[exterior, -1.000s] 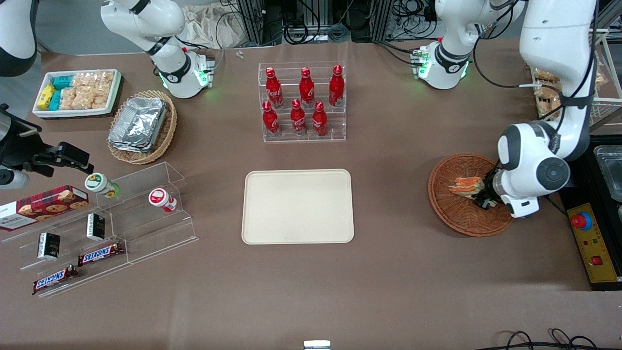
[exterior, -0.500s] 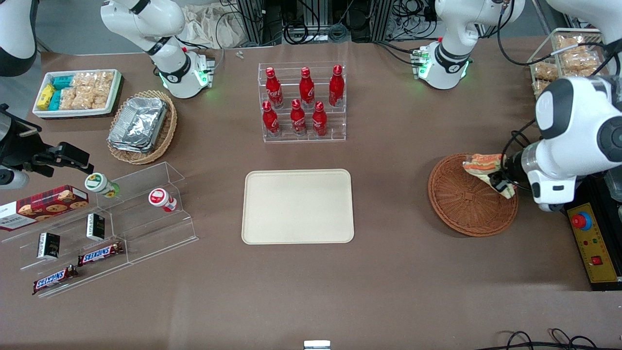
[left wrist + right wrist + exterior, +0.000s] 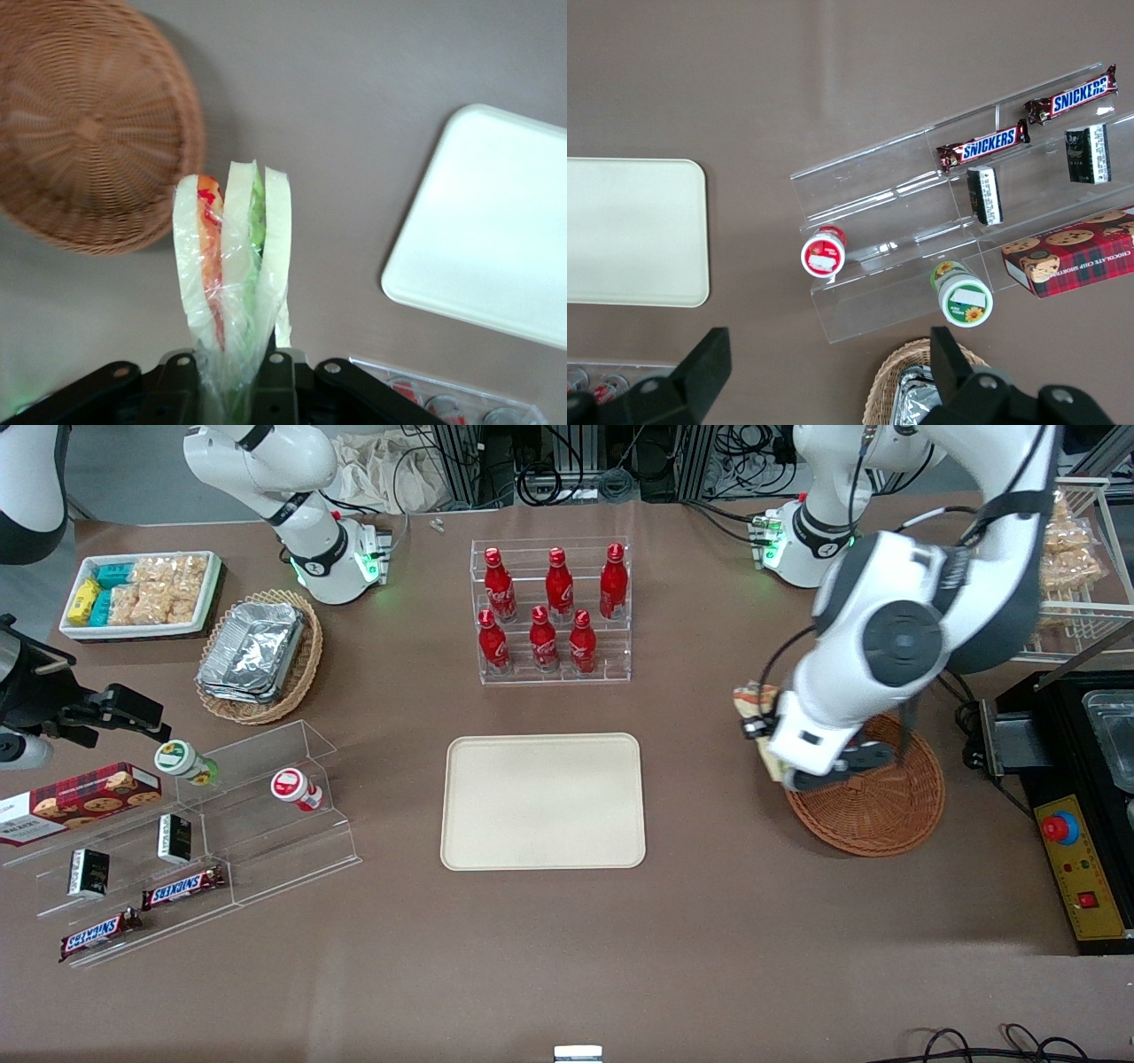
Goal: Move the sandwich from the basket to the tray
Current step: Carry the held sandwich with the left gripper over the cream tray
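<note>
My left gripper point(image 3: 229, 376) is shut on the wrapped sandwich point(image 3: 232, 257), a wedge of white bread with orange and green layers. In the front view the gripper point(image 3: 760, 726) hangs in the air above the table by the basket's rim, between basket and tray, and only a bit of the sandwich point(image 3: 750, 701) shows past the wrist. The reddish-brown wicker basket point(image 3: 886, 810) is empty; it also shows in the left wrist view point(image 3: 84, 133). The cream tray point(image 3: 543, 801) lies bare at the table's middle and shows in the wrist view point(image 3: 492, 235).
A clear rack of red bottles point(image 3: 551, 611) stands farther from the front camera than the tray. A tan basket with foil trays point(image 3: 257, 654), a white snack tray point(image 3: 140, 593) and a clear stepped shelf point(image 3: 204, 841) lie toward the parked arm's end. A black control box point(image 3: 1076, 859) flanks the basket.
The gripper lifted the sandwich out of the basket, then swung across the basket toward the tray, carrying it. The basket is left empty.
</note>
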